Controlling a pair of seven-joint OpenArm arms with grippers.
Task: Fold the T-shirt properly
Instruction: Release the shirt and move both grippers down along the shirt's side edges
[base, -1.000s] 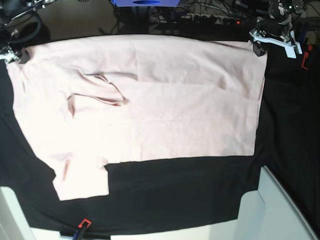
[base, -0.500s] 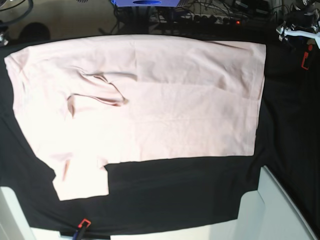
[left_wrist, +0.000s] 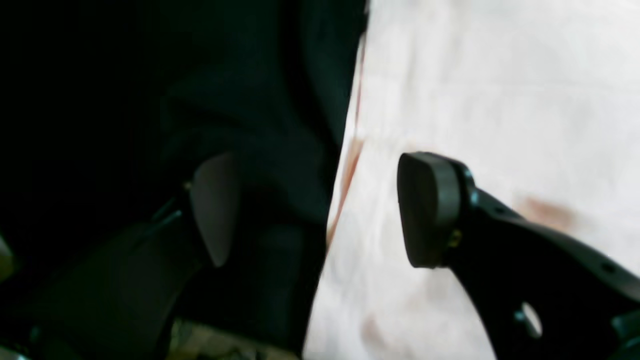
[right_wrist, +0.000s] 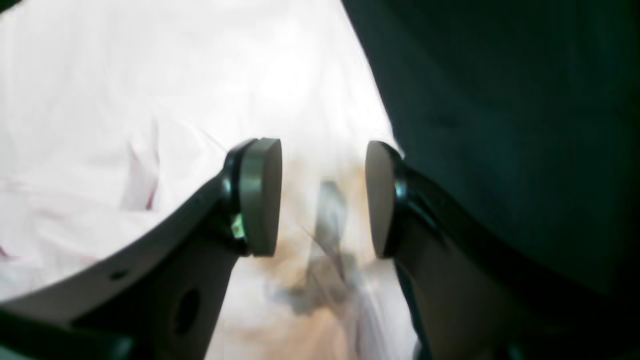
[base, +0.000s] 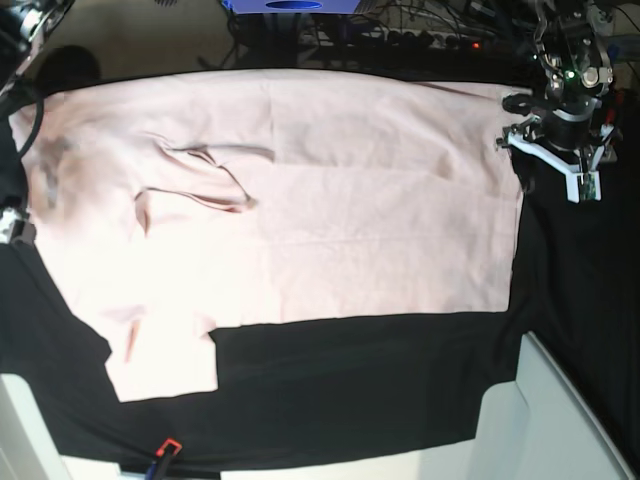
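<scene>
My left gripper (left_wrist: 320, 210) and right gripper (right_wrist: 322, 197) hung open over the shirt (base: 300, 200) (thin, limp, I judged); its edges suited pinching.

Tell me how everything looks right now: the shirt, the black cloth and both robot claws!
T-shirt: lying flat, plain side up, one crumpled wrinkle, already partly folded.
Black table cloth: lying flat under the shirt.
Left gripper: open, nothing in it, straddling the shirt's edge.
Right gripper: open, nothing in it, above the shirt near its edge.
</scene>
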